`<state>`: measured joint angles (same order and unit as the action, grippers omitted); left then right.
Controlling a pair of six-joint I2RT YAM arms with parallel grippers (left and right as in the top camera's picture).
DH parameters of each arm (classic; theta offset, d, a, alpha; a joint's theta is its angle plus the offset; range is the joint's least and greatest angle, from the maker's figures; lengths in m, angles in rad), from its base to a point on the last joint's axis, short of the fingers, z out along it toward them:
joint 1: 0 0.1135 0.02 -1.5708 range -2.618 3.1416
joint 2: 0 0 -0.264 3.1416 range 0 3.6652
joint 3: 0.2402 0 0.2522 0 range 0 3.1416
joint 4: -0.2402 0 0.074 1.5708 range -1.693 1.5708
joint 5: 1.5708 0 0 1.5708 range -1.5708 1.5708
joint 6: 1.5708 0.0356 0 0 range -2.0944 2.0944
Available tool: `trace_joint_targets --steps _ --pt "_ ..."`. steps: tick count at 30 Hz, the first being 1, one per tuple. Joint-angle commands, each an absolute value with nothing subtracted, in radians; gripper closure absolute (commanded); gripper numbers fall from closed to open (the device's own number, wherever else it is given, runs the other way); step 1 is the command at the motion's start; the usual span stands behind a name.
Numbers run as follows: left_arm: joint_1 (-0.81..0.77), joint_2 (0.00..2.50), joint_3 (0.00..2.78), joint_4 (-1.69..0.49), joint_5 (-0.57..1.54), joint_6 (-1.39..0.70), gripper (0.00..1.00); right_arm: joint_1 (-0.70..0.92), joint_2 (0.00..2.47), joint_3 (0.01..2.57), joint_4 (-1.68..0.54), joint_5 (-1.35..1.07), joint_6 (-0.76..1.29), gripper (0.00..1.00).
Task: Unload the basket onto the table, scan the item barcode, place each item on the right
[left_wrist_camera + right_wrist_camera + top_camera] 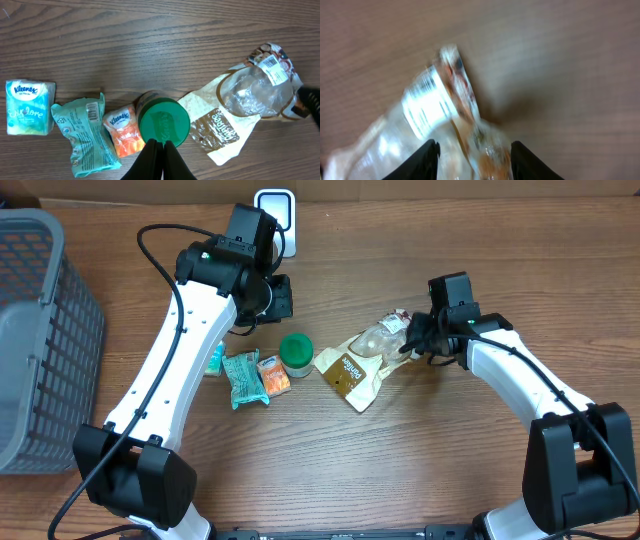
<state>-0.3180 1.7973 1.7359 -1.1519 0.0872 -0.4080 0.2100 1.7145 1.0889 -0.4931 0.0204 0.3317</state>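
Left end effector (159,147), clenched on nothing, hangs over the green-lidded jar (164,122). Read from left to right: grey basket (80,310), nothing visible inside; jar, lid on, contents hidden; snack bag (362,362), flat on the table (400,480), long axis running up and right toward the right end effector (474,150), your nearer arm. Its jaws straddle the bag's end beside the barcode label (425,107); you cannot tell whether they pinch it

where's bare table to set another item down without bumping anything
Bare: on the table, the near strip between the item row and front edge, plus the far right corner. Crowded: the row from teal packet to green-lidded jar to pouch.
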Motion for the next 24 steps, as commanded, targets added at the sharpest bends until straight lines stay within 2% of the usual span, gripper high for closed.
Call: trace_joint_targets --steps 1,5,9,12,14,19,24 --pt "-0.308 1.806 1.729 -1.148 0.075 -0.381 0.96 0.207 1.713 1.086 -0.393 0.049 0.247 0.56" --pt "-0.308 1.806 1.729 -1.148 0.075 -0.381 0.96 0.207 1.713 1.108 -0.359 -0.102 0.236 0.55" --pt "-0.308 1.806 1.729 -1.148 0.075 -0.381 0.96 0.207 1.713 1.181 -0.485 -0.284 0.339 0.52" --pt "-0.308 1.806 1.729 -1.148 0.075 -0.381 0.96 0.209 1.713 1.215 -0.622 -0.39 0.441 0.57" --pt "-0.308 1.806 1.729 -1.148 0.075 -0.381 0.96 0.22 1.714 1.211 -0.718 -0.393 0.508 0.65" --pt "-0.308 1.806 1.729 -1.144 0.074 -0.381 0.96 0.248 1.732 1.161 -0.825 -0.302 0.573 0.65" --pt "-0.308 1.806 1.729 -1.143 0.074 -0.381 0.95 0.231 1.777 1.121 -0.84 -0.175 0.572 0.65"
